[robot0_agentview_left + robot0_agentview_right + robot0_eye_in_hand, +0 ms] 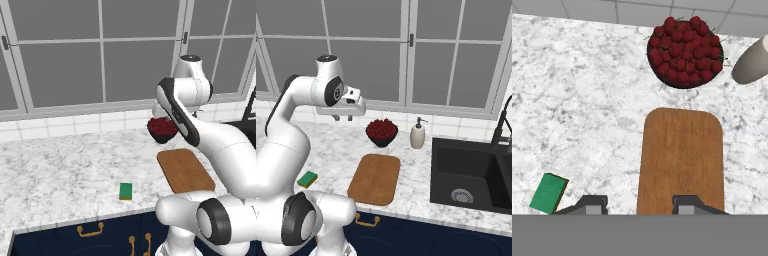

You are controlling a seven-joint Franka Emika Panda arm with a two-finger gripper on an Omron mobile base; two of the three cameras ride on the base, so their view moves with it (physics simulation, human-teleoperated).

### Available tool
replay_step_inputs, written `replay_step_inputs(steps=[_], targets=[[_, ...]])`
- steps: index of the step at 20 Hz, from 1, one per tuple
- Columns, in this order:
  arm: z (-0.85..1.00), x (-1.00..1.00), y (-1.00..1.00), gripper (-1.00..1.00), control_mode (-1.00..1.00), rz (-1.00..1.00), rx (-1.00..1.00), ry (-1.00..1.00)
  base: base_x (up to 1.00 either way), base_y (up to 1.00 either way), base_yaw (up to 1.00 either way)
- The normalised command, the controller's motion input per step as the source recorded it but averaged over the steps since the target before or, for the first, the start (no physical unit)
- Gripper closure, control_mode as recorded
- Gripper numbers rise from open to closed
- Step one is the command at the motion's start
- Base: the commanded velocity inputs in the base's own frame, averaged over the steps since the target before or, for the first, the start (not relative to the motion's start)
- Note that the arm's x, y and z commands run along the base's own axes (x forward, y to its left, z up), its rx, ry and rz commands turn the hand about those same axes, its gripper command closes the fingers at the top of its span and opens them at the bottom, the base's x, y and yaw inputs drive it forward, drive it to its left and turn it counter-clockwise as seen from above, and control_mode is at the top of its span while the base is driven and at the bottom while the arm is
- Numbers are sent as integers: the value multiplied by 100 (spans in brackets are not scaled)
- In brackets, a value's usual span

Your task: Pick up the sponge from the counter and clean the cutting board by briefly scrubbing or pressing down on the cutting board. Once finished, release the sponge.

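Jaws are standing wide apart with nothing between them, the gripper (343,118) hanging high above the counter (331,145) at upper left of the right base view; in the hand view its fingertips (592,204) are poking up at the bottom edge. Just beyond them the cutting board (682,160) is lying flat, running up the centre-right of that frame, while the sponge (548,193) is sitting green side up at lower left, well apart from the board. A dark bowl of cherries (684,51) is resting past the board's far end, a soap bottle (417,133) beside it, a black sink (468,175) at right.
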Motion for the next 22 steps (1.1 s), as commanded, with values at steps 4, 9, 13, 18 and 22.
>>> replay_step_inputs(steps=[4, 9, 13, 18, 22], targets=[[-9, -10, 38, -100, -100, 0, -2, 3, 0, 0, 0], [-7, -38, 61, -100, -100, -1, -1, 11, 0, 0, 0], [-22, -56, 47, -100, -100, -11, 10, 16, 0, 0, 0], [-66, -30, 51, -100, -100, -21, 14, 12, 0, 0, 0], [-63, -23, 56, -100, -100, -4, 1, 2, 0, 0, 0]])
